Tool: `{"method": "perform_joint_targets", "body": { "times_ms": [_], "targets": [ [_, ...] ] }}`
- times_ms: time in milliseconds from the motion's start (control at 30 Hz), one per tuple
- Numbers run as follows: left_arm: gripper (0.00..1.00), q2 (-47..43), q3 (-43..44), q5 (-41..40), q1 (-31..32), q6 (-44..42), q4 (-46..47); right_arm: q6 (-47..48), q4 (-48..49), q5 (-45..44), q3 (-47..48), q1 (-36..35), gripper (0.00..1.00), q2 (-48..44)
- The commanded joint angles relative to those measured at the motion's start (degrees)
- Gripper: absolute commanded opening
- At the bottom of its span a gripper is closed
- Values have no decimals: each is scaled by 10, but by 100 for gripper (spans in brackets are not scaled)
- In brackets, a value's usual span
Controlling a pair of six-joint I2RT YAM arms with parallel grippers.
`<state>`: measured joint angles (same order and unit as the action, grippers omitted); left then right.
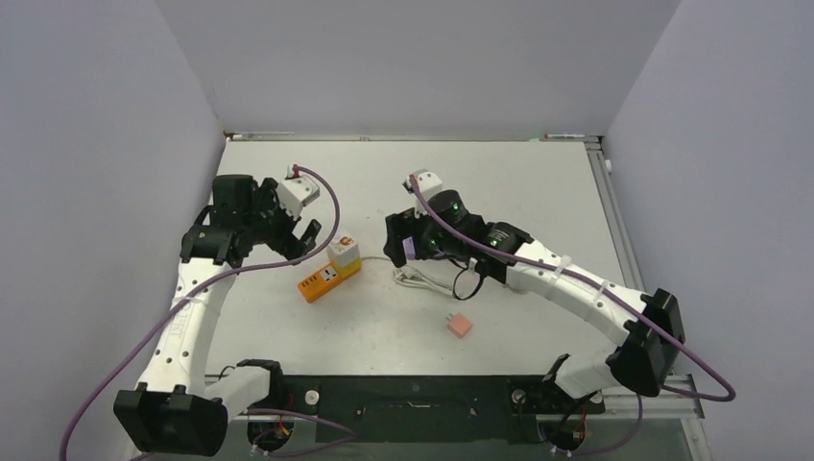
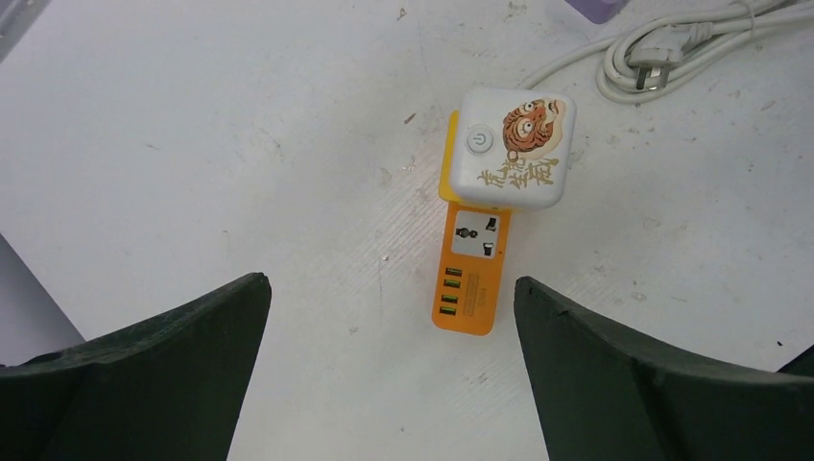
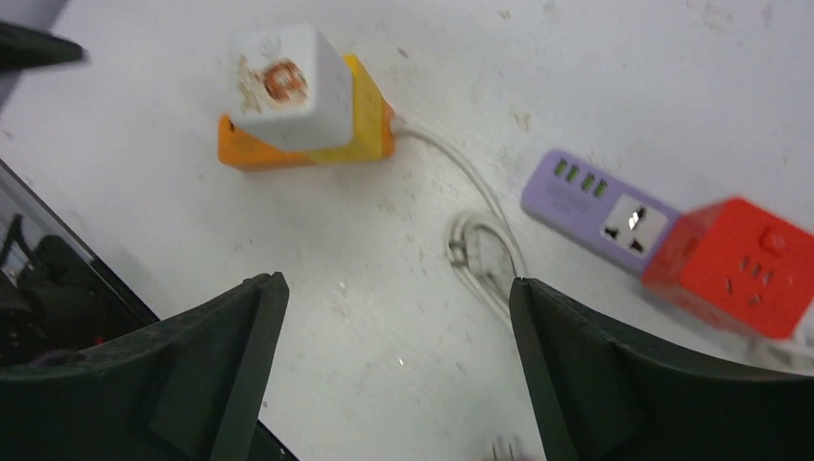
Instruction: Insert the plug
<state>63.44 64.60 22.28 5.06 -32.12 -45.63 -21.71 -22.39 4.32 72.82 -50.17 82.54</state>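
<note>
A white cube plug [image 2: 514,149] with a tiger print and a power button sits on the yellow end of the orange power strip [image 2: 469,286], which lies flat on the table. In the top view the plug [image 1: 344,252] and strip [image 1: 322,281] lie between my two arms. My left gripper [image 2: 389,283] hangs open above the table just short of the strip's USB end, holding nothing. My right gripper [image 3: 398,280] is also open and empty, with the plug [image 3: 288,86] and strip [image 3: 250,149] farther off at the upper left.
The strip's white cable [image 3: 485,245] lies coiled, its loose wall plug [image 2: 653,58] beside it. A purple power strip [image 3: 600,206] carries a red cube [image 3: 739,264]. A small pink block [image 1: 460,326] lies nearer the arm bases. Grey walls enclose the table [image 1: 538,192].
</note>
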Motion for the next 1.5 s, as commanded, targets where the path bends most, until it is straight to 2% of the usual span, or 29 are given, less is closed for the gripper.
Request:
{"method": "perform_joint_targets", "body": {
  "times_ms": [0, 167, 333, 600, 700, 800, 1067, 1233, 1300, 1400, 1467],
  "targets": [
    [96, -43, 49, 27, -10, 17, -33, -30, -72, -73, -105, -1, 90, -71],
    [96, -61, 61, 41, -13, 49, -57, -96, -87, -150, -268, -35, 90, -152],
    [96, -86, 34, 64, -12, 50, -59, -167, -67, -182, -367, -75, 90, -184],
    [96, -104, 19, 80, -12, 40, -78, -181, -5, -188, -404, -99, 90, -178],
    [96, -108, 15, 80, -12, 35, -80, -180, 12, -186, -407, -102, 99, -165],
    [96, -110, 10, 78, -12, 32, -79, -185, 19, -187, -406, -111, 84, -150],
    [96, -111, 3, 76, -12, 25, -75, -206, 19, -194, -415, -140, 70, -132],
    [96, -113, -2, 76, -12, 21, -71, -220, 8, -207, -414, -154, 68, -134],
    [96, -113, -5, 78, -12, 21, -69, -226, 10, -211, -414, -155, 64, -134],
    [96, -114, -9, 93, -12, 18, -72, -232, 14, -216, -415, -156, 43, -132],
    [96, -120, -14, 114, -12, 11, -75, -233, 12, -219, -409, -155, 34, -132]
  ]
}}
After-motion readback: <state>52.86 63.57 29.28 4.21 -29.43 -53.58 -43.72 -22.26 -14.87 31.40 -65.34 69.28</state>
